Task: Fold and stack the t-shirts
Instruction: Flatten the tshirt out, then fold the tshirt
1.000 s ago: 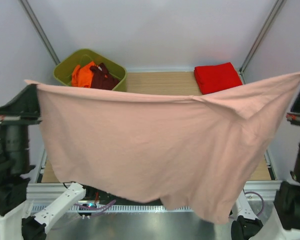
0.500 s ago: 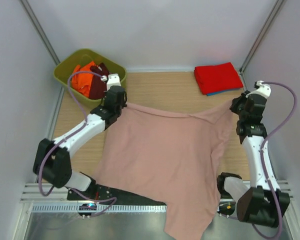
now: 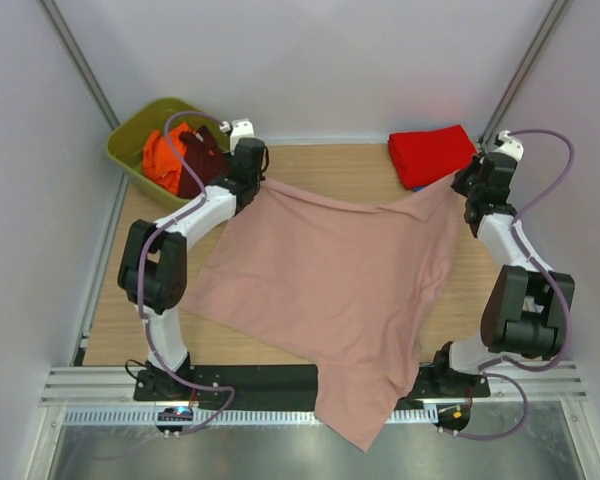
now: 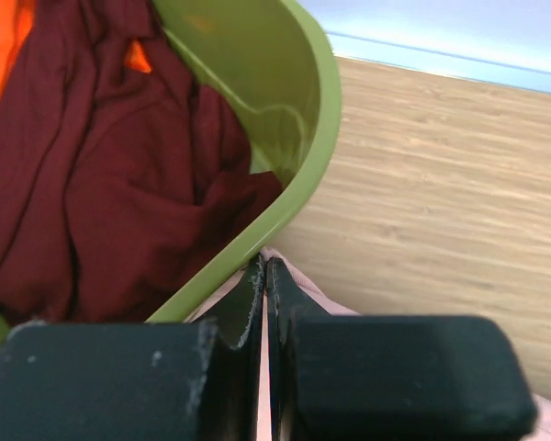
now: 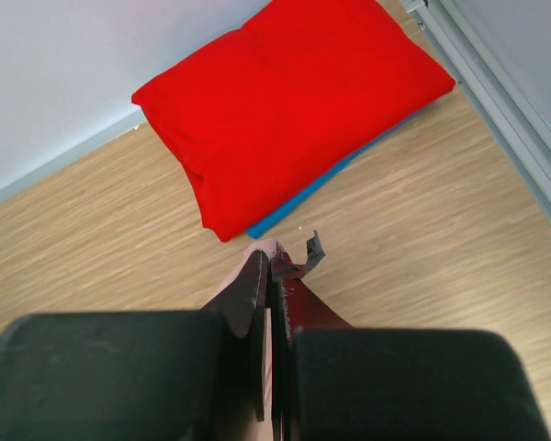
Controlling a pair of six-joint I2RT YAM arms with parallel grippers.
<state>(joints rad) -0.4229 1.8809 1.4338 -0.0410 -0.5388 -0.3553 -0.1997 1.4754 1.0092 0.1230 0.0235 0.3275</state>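
Note:
The dusty-pink t-shirt [image 3: 330, 280] lies spread on the wooden table, its lower end hanging over the near edge. My left gripper [image 3: 257, 180] is shut on its far left corner [image 4: 280, 260], right beside the green bin. My right gripper [image 3: 464, 183] is shut on its far right corner [image 5: 268, 250], just in front of the folded red t-shirt [image 3: 435, 153], which lies on a blue one [image 5: 321, 184]. Orange [image 3: 162, 155] and maroon [image 3: 198, 160] t-shirts lie in the bin.
The green bin [image 3: 130, 135] stands at the far left corner; its rim [image 4: 303, 165] is next to my left fingers. Metal frame posts rise at both far corners. A metal rail [image 5: 496, 87] runs along the table's right edge.
Both arms have swung down and forward from holding the pink shirt raised like a curtain; it now lies spread on the table, its held corners moved farther back toward the bin and the red stack.

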